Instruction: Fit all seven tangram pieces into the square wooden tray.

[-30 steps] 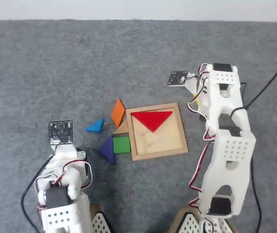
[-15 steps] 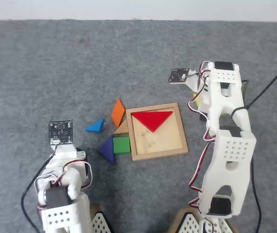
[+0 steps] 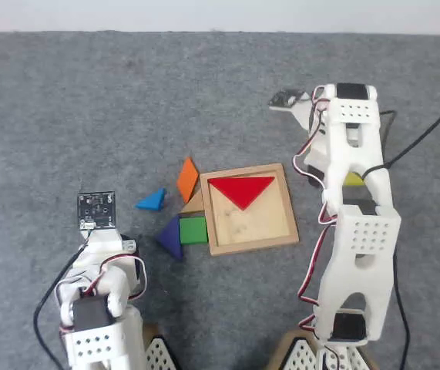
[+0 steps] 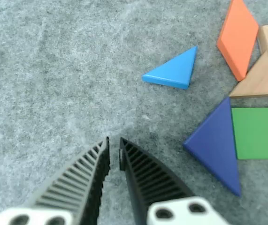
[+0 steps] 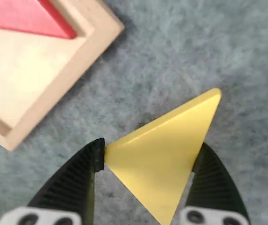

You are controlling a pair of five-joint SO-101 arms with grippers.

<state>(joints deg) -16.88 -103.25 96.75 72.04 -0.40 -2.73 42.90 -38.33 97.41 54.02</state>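
a: where's the tray?

b: the square wooden tray [image 3: 247,247] sits on the grey carpet [image 3: 89,100] in the middle of the high view. the red triangle [image 3: 241,190] lies flat inside it, long edge along the 12 o'clock wall, tip pointing to 6 o'clock.

a: and the other pieces?

b: most lie outside, off the tray's 9 o'clock side. the wood-coloured triangle [image 3: 194,205] and the green square [image 3: 193,230] both touch that outer wall. the orange parallelogram [image 3: 187,179] is at 10 o'clock, just beside the wood-coloured triangle. the dark blue triangle [image 3: 171,236] touches the green square at 8 o'clock. the light blue triangle [image 3: 152,201] lies alone, farther out at 9 o'clock.

a: the right gripper?

b: the right gripper [image 5: 150,157] is pinching the yellow triangle [image 5: 164,154], one finger on each side of it, between 2 and 3 o'clock of the tray, close to its corner. i cannot tell whether the piece is off the carpet.

a: the left one?

b: the left gripper [image 4: 113,150] hangs over bare carpet near the light blue triangle, at the tray's 9 o'clock and well apart from it. its fingers [image 4: 145,180] are pressed almost together, with a sliver of gap and nothing between them.
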